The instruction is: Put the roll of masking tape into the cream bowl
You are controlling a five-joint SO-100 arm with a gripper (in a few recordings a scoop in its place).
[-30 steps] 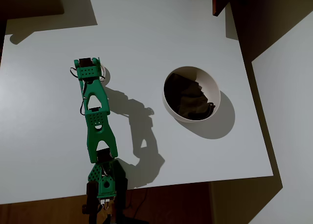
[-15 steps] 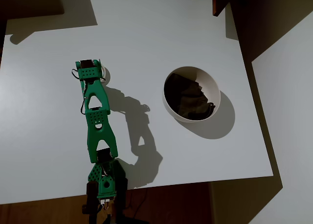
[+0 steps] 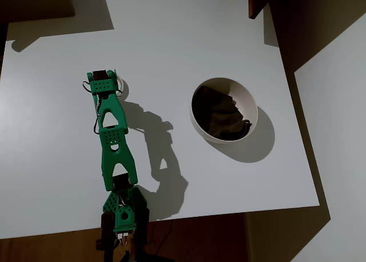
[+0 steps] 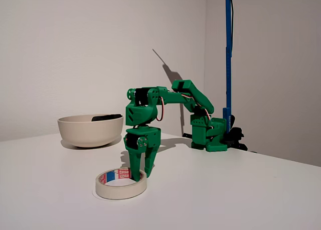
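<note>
The roll of masking tape (image 4: 121, 185) lies flat on the white table, an off-white ring with a reddish inner core. My green gripper (image 4: 142, 176) points straight down at the roll's right side, open. One finger (image 4: 135, 168) reaches into the hollow centre and the other stands just outside the rim. From above, the gripper (image 3: 104, 83) covers most of the tape roll (image 3: 122, 86), leaving a pale sliver at its right. The cream bowl (image 3: 250, 106) sits well to the right in the overhead view, and at the back left in the fixed view as the bowl (image 4: 90, 131).
Something dark (image 3: 220, 116) lies inside the bowl. The arm's base (image 4: 210, 137) is clamped at the table edge, with a blue pole (image 4: 228, 54) behind it. The table's edges (image 3: 297, 159) drop off to a dark floor at right and bottom in the overhead view.
The gripper has sunk slightly over the tape roll and its shadow has pulled in closer to the arm. The bowl has not moved.
</note>
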